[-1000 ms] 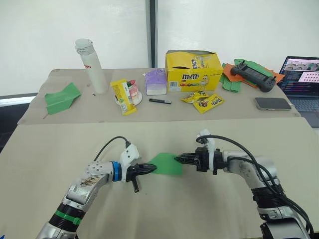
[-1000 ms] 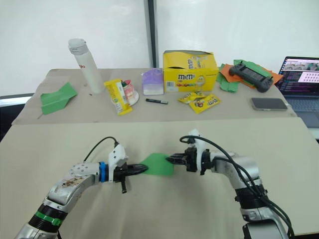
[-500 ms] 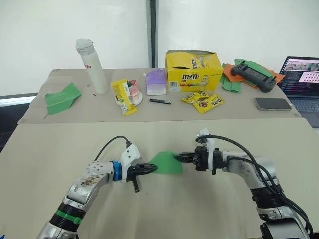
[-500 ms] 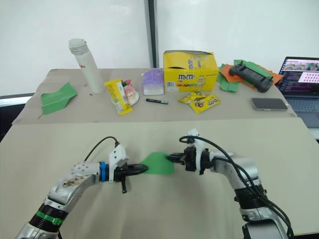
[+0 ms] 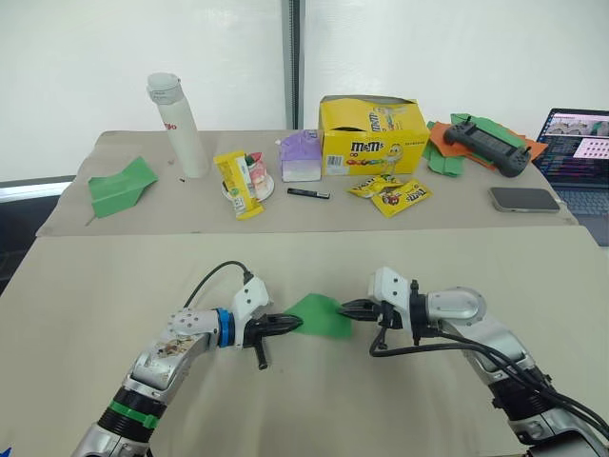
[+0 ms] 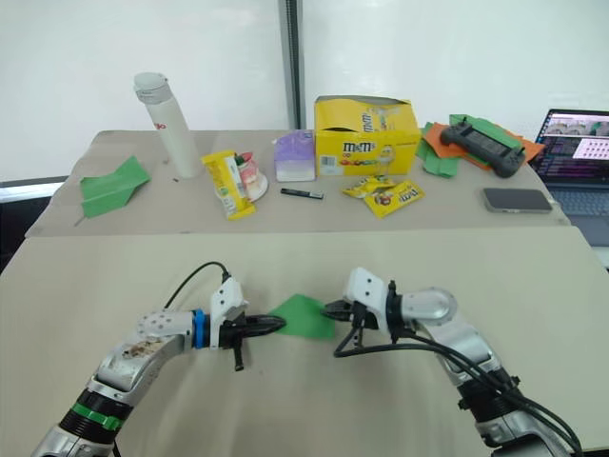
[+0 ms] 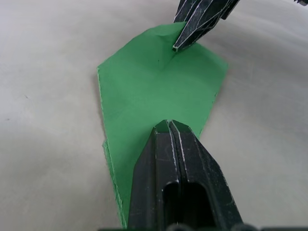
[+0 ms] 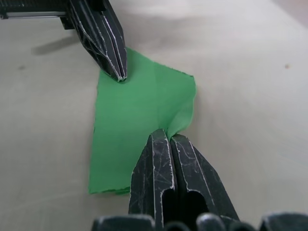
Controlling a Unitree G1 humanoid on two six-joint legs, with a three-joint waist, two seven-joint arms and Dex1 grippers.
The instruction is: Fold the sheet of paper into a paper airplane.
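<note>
The sheet of paper (image 5: pixel 320 316) is a small folded green piece with creases, held on the beige tabletop (image 5: pixel 314 409) between my two grippers. My left gripper (image 5: pixel 291 324) rests shut on its left edge; in the left wrist view the closed fingers (image 7: pixel 168 144) press on the paper (image 7: pixel 154 91) from above. From the other side, my right gripper (image 5: pixel 345 308) is shut on the right corner, and the paper (image 8: pixel 139 110) puckers where those fingers (image 8: pixel 166 159) clamp it.
On the far table stand a white bottle (image 5: pixel 178 127), a yellow candy box (image 5: pixel 373 133), a purple carton (image 5: pixel 300 157), snack packets (image 5: pixel 390 193), a pen (image 5: pixel 306 193), a phone (image 5: pixel 523 199) and a laptop (image 5: pixel 576 143). A green paper dart (image 5: pixel 119 186) lies far left. A gamepad (image 5: pixel 485 145) rests on crumpled papers.
My right wrist has rolled and its forearm has dropped lower, still pinching the paper's right corner. The left gripper and the paper have hardly moved.
</note>
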